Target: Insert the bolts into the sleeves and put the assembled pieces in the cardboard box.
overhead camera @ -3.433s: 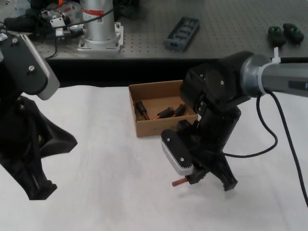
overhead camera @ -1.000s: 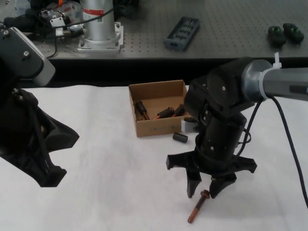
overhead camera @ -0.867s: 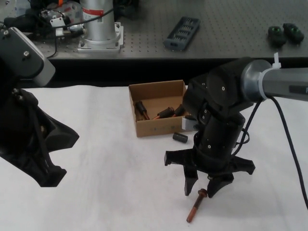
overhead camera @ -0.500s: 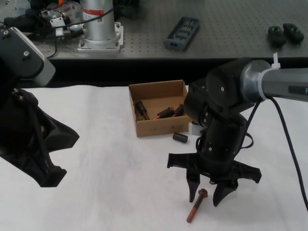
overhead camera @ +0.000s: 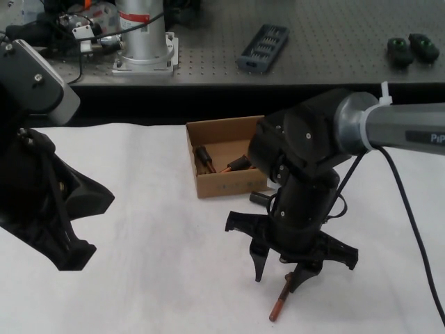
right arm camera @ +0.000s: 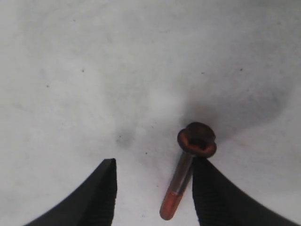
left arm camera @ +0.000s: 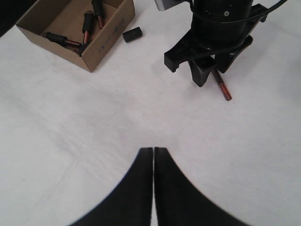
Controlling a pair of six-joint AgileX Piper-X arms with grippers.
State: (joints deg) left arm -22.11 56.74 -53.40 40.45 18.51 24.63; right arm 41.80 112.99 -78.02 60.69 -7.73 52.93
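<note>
A rusty bolt lies flat on the white cloth, its head away from the camera. My right gripper stands open straight over it. The bolt lies between the two fingertips, close against one finger. A short black sleeve lies on the cloth just outside the cardboard box, partly hidden by the right arm in the high view. The box holds several assembled pieces. My left gripper hangs shut and holds nothing, far off at the left of the cloth.
The left arm fills the near left of the bench. Behind the cloth, a perforated bench carries a metal post base, a blue bit holder and two dark knobs. A cable trails from the right arm.
The right gripper held the bolt above the cloth 3.4 s ago; the bolt now lies on the cloth. Since half a second ago, the open gripper shifted left over it. The left arm stayed still.
</note>
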